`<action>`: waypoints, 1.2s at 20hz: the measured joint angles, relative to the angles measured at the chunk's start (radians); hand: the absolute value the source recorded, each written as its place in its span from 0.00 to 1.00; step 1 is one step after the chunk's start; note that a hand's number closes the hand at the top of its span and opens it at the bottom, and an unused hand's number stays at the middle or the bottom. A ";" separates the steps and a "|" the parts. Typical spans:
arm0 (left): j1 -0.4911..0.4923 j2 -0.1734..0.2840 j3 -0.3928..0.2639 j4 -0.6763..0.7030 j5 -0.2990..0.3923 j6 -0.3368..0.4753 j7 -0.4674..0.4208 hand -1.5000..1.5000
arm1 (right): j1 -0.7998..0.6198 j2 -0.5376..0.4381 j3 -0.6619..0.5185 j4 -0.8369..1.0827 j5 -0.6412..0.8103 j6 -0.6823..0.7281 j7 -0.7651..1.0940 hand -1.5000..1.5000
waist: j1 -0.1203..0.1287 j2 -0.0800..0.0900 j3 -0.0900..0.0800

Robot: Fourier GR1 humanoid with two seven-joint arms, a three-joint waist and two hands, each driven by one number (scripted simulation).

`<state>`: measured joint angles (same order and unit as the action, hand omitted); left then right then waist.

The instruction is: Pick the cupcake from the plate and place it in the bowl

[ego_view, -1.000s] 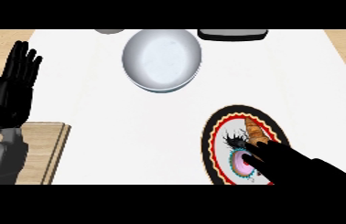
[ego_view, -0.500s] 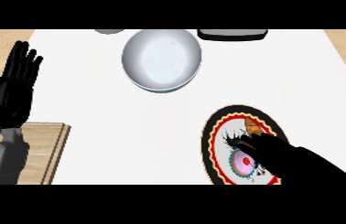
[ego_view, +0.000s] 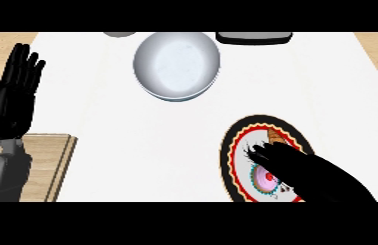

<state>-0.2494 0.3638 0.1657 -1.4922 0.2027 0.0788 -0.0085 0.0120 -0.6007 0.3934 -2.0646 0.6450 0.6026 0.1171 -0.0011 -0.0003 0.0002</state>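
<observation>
No brand, label or readable writing is seen on any item; the only marking is the patterned border of the plate (ego_view: 238,148), made up of black, red and yellow rings, with a pink and red motif on its inner face. The plate lies at the lower right of the white counter (ego_view: 148,139). The right hand (ego_view: 295,169) is laid over the plate, with its fingertips pointed to the upper left, and the cupcake (ego_view: 276,135) is seen only as a small brown sliver just beyond those fingertips, on the plate's upper part. Whether the cupcake is touched cannot be told, and it cannot be told whether the fingers are curled or straight, since the hand is seen only as a dark mass. The bowl (ego_view: 177,65) is placed well apart from the plate, near the counter's far edge, and nothing is held in it. The left hand (ego_view: 18,94) is rested at the left edge with its fingers straight and pointed up. Compared with the frame half a second ago, the right hand is found slightly further up and left over the plate; the bowl, plate and left hand are unchanged.
</observation>
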 measured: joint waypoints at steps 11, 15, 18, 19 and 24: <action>0.037 -0.030 0.020 -0.024 -0.027 -0.029 -0.014 0.50 | 0.007 0.104 0.035 0.124 0.160 -0.012 -0.063 0.00 | 0.001 0.000 0.000; 0.003 -0.023 0.037 0.002 -0.031 -0.037 -0.007 0.50 | -0.015 0.152 0.044 0.208 0.212 -0.026 -0.070 0.00 | 0.001 0.000 0.000; 0.010 -0.036 0.035 -0.017 -0.041 -0.034 0.000 0.50 | -0.029 0.191 0.041 0.263 0.243 -0.038 -0.069 0.00 | 0.002 0.000 0.000; 0.008 -0.039 0.036 -0.012 -0.043 -0.036 0.000 0.50 | -0.033 0.202 0.038 0.280 0.254 -0.040 -0.072 0.00 | 0.002 0.000 0.000; -0.009 -0.057 0.028 -0.023 -0.062 -0.023 0.024 0.50 | -0.040 0.195 0.020 0.326 0.296 -0.075 -0.148 1.00 | 0.000 0.000 0.000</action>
<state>-0.2582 0.3073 0.1938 -1.5153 0.1409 0.0555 0.0150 -0.0283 -0.4053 0.4138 -1.7386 0.9411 0.5279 -0.0304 -0.0007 -0.0002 0.0001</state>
